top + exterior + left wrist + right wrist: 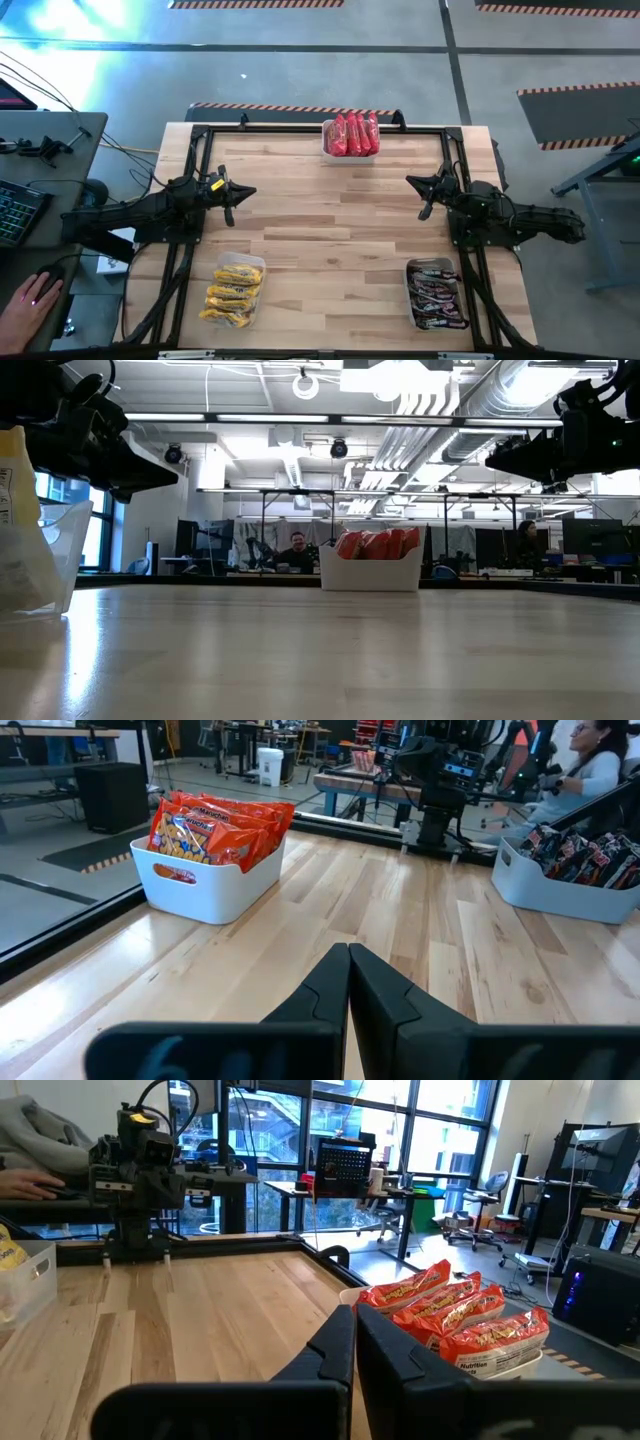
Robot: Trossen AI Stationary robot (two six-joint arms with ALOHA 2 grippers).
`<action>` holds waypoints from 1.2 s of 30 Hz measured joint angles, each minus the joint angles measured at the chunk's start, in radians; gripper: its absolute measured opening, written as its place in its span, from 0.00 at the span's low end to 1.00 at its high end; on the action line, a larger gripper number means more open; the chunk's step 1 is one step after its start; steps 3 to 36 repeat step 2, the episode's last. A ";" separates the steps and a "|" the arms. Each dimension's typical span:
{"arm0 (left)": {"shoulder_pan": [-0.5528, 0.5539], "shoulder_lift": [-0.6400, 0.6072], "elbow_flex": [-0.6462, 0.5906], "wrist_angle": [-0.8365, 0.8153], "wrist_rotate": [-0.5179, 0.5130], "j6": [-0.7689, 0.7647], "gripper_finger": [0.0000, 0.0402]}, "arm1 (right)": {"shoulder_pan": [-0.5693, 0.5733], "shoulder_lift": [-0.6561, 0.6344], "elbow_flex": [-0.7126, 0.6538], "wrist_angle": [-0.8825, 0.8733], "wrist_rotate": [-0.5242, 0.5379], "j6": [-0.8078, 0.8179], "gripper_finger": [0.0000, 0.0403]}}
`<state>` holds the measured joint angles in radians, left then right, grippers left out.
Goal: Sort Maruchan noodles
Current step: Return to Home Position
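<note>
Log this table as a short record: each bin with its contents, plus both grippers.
White bin, table edge between the arms: red Maruchan packs
Clear bin, left arm's side: yellow noodle packs
Gray bin, right arm's side: dark noodle packs
Left gripper: shut, empty, raised above the table
Right gripper: shut, empty, raised above the table

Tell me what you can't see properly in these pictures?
1. Yellow packs: low view, cut off by the left edge.
2. Dark packs: left wrist view, cut off by the right edge, words too small to read.
3. Clear bin: right wrist view, cut off by the left edge.
</note>
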<state>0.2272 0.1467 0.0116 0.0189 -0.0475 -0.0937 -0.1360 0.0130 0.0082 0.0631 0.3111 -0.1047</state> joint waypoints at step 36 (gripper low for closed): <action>0.000 0.000 0.000 0.000 0.000 0.000 0.01 | 0.000 0.000 0.000 0.000 0.000 0.000 0.00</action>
